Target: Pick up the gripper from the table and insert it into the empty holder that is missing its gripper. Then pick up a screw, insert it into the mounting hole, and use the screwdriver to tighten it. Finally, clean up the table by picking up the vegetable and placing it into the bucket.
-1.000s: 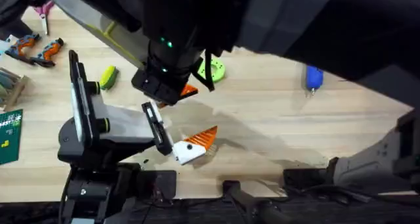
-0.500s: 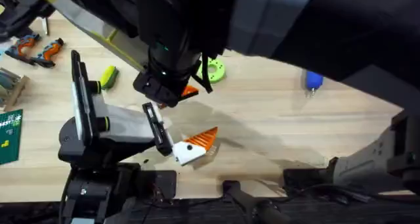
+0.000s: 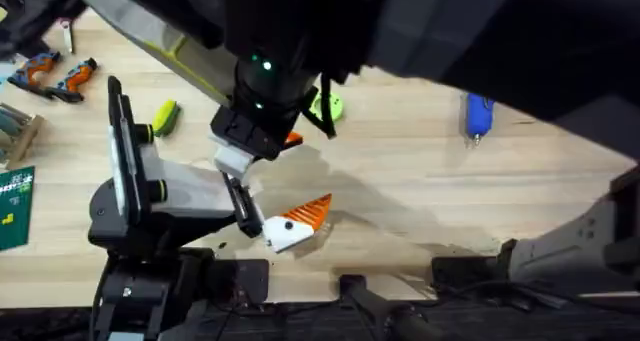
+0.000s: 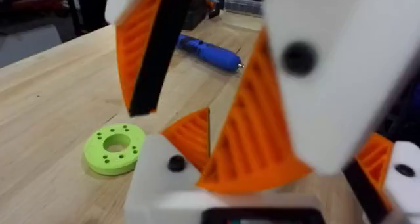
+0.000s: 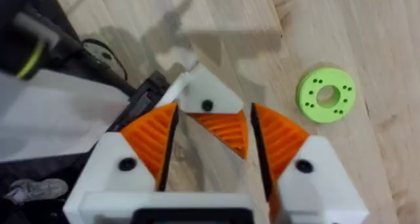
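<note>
Partly hidden holder [image 3: 232, 162], dark blurred arm [image 3: 420, 31] overhead.

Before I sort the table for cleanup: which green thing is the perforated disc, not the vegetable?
The bright green round disc with a centre hole, lying right of the dark arm; the yellow-green oblong vegetable lies farther left.

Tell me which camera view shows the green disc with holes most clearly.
The right wrist view: the green disc lies whole and unobstructed on the table, holes visible. The left wrist view also shows it whole but at a slant. Overhead, a dark arm partly covers it.
</note>
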Tool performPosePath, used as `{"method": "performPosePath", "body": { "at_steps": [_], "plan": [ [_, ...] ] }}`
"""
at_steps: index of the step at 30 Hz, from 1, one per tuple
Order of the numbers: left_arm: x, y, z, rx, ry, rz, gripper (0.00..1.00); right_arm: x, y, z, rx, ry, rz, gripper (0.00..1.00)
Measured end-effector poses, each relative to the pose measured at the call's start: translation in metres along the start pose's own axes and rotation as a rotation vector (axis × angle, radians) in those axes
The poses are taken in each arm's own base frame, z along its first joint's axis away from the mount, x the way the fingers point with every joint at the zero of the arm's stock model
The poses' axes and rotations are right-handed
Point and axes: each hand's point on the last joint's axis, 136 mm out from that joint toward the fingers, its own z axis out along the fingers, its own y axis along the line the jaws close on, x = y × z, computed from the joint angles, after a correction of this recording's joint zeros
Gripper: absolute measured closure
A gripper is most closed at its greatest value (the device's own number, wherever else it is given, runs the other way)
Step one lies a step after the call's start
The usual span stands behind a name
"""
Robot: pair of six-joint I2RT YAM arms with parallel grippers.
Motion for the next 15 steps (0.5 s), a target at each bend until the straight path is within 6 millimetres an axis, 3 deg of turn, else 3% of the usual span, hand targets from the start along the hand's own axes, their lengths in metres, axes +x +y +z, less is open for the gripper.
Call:
{"method": "performPosePath", "body": {
  "at_steps": [8, 15],
  "plan": [
    [0.000, 0.000, 0.000, 0.000, 0.000, 0.004, 0.008, -0.003, 0.002, -0.037, -0.013, -0.088, 0.010, 0.114],
    [0.000, 0.000, 0.000, 0.000, 0.000, 0.004, 0.008, 0.007, -0.022, -0.076, 0.010, -0.150, 0.107, 0.012]
  ]
}}
